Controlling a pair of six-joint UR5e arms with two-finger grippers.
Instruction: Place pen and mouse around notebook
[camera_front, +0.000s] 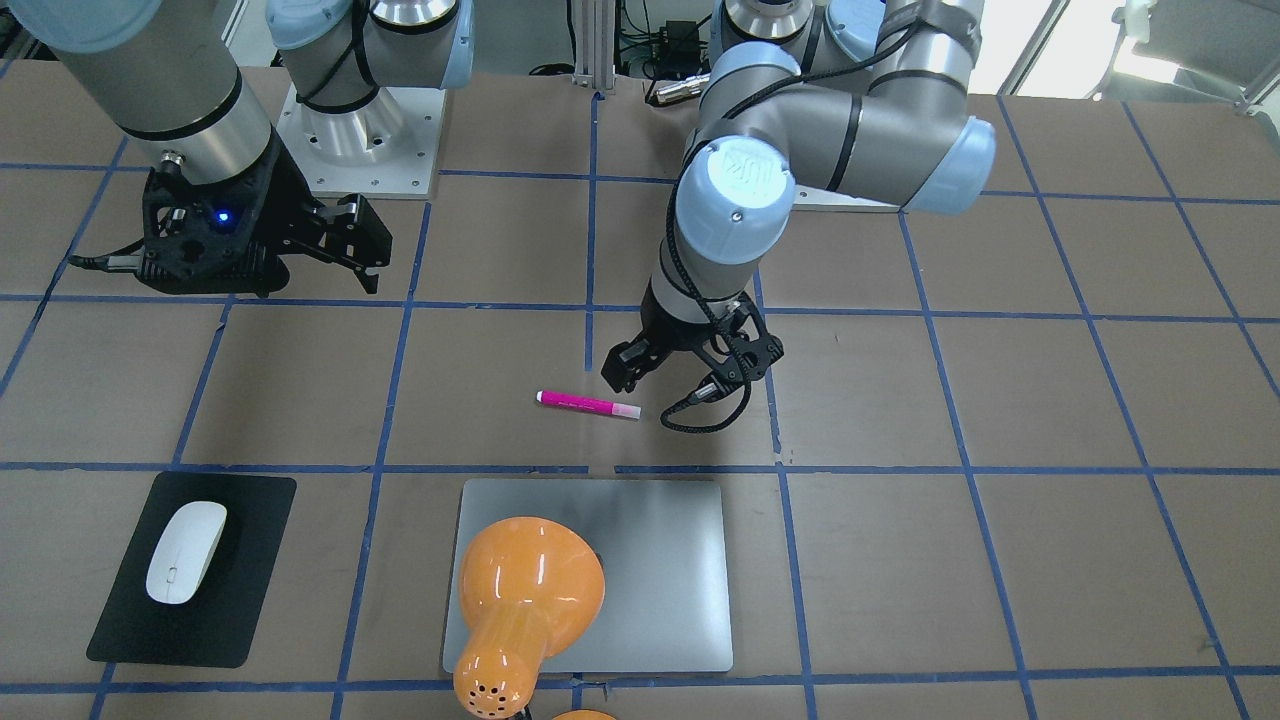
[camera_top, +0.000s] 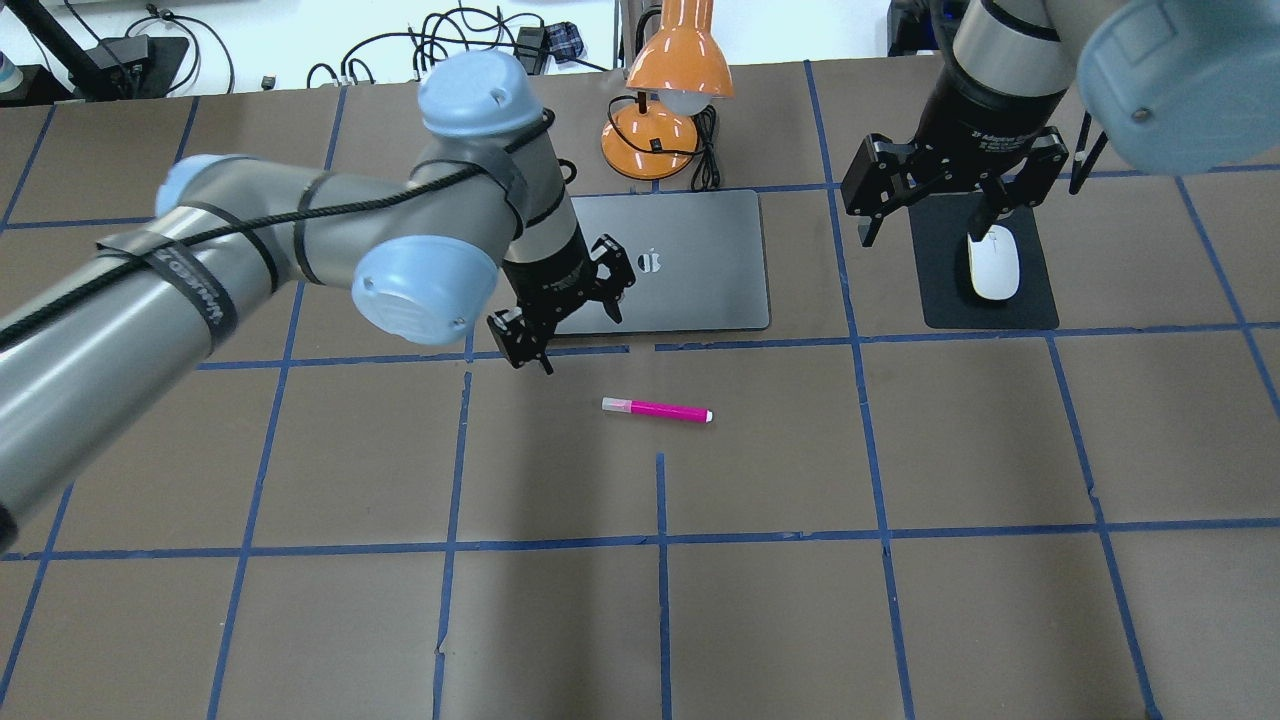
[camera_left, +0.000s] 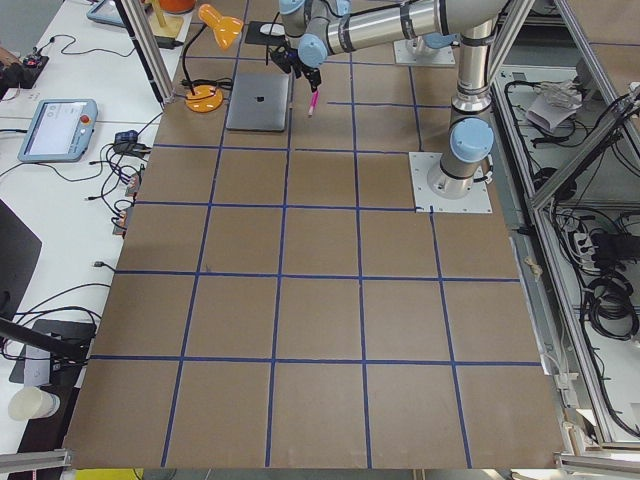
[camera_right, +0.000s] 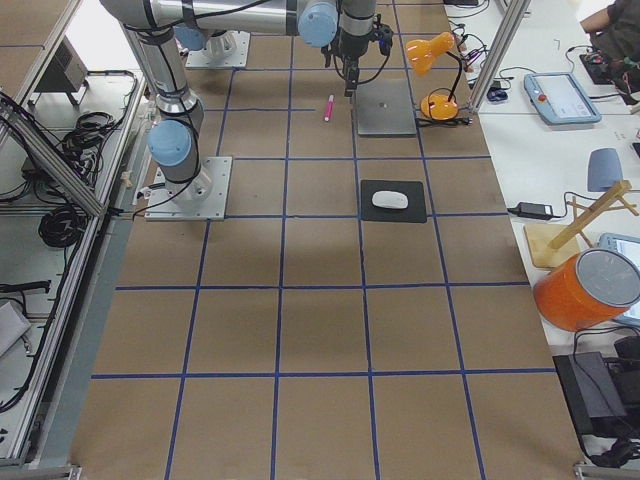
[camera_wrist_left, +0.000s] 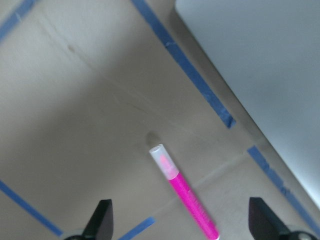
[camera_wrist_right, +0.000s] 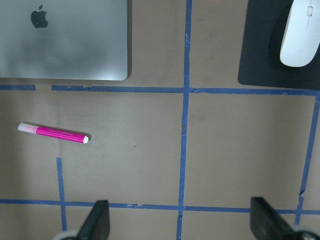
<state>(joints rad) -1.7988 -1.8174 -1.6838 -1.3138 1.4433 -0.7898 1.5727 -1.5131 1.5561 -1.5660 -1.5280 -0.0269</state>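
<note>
While mouse (camera_front: 186, 551) lies on mat (camera_front: 238, 600), pen (camera_front: 588, 404) near notebook (camera_front: 670, 570)

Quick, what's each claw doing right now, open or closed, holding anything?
Left claw: open, holding nothing.
Right claw: open, holding nothing.

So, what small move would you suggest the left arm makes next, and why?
I'd probably lower the left gripper straight over the pen: it hovers open, and its wrist view shows the pen lying free on the table between its jaws, short of the notebook.
</note>
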